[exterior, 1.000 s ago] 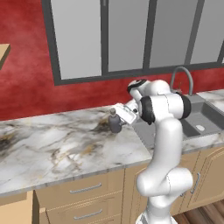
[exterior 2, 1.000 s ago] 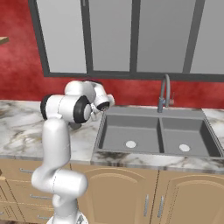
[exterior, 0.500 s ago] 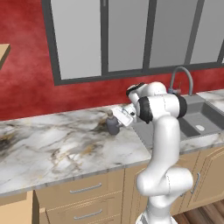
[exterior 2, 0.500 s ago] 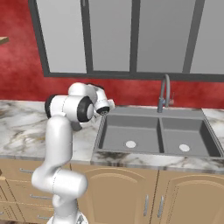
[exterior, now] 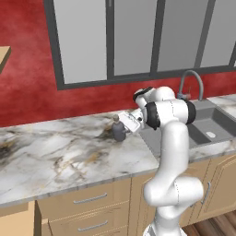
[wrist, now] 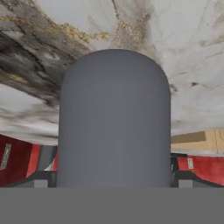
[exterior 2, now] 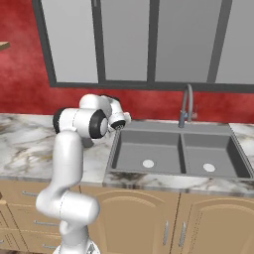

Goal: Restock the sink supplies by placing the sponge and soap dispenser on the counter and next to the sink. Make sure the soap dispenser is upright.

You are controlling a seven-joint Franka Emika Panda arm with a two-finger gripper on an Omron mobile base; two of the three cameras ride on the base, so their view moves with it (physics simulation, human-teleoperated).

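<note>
The soap dispenser (exterior: 119,131), a dark grey rounded bottle with a tan pump top, stands upright on the marble counter (exterior: 69,156) just left of the sink (exterior: 209,129). My gripper (exterior: 123,126) reaches it from the right, and its jaws sit against the bottle's sides. In the hand view the grey bottle (wrist: 113,113) spans the gap between the two dark fingertips (wrist: 43,177), with veined marble beyond it. The sponge is out of view.
The double steel sink (exterior 2: 176,151) with its arched faucet (exterior 2: 186,104) lies right of the arm. A red wall and grey window frames run behind the counter (exterior 2: 25,144). Light wood drawers (exterior: 87,203) sit below.
The hand has crept slightly left and down with the bottle. The bottle has stayed at nearly the same spot on the counter.
</note>
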